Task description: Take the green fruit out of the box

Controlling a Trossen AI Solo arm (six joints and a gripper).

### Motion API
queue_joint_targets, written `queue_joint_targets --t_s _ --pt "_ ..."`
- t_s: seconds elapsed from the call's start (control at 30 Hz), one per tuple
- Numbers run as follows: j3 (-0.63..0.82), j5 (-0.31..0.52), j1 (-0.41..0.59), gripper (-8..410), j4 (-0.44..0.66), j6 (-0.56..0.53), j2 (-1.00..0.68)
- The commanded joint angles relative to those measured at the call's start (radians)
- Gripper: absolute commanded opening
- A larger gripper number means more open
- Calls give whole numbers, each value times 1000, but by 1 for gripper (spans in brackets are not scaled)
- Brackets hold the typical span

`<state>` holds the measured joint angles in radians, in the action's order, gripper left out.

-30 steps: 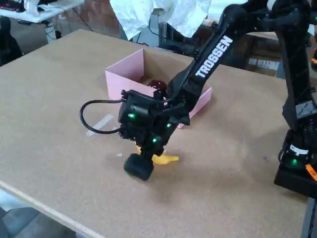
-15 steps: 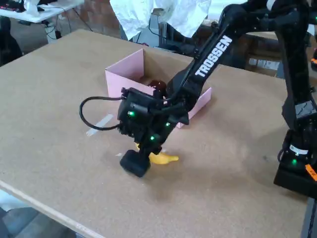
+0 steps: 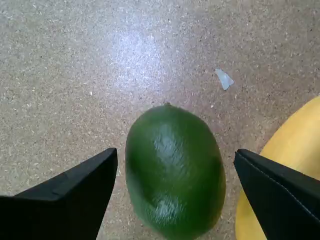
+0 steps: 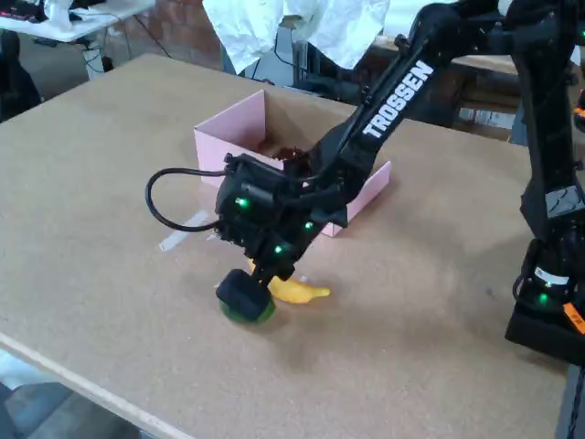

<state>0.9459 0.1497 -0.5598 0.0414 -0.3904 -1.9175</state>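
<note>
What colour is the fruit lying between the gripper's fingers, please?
Dark glossy green; the green fruit shows best in the wrist view.

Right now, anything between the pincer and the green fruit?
Nothing visible. The green fruit lies on the table, outside the box, between the open pincer fingers, gaps both sides. The banana is beside it, right in wrist view.

— Setting?
— Robotics lab or workshop: bare particleboard counter, black Trossen arm on its base, cluttered bench and cardboard cartons behind.
</note>
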Motion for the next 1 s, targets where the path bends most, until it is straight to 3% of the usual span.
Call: queue_joint_targets --t_s 0.0,0.13,0.3,0.57,0.97 --pt "11 33 7 323 -4 27 4" --pt "68 78 17 323 5 55 10" --pt "172 77 18 323 57 107 23" --pt "339 77 17 322 293 112 35" --pt "373 77 12 305 393 130 97"
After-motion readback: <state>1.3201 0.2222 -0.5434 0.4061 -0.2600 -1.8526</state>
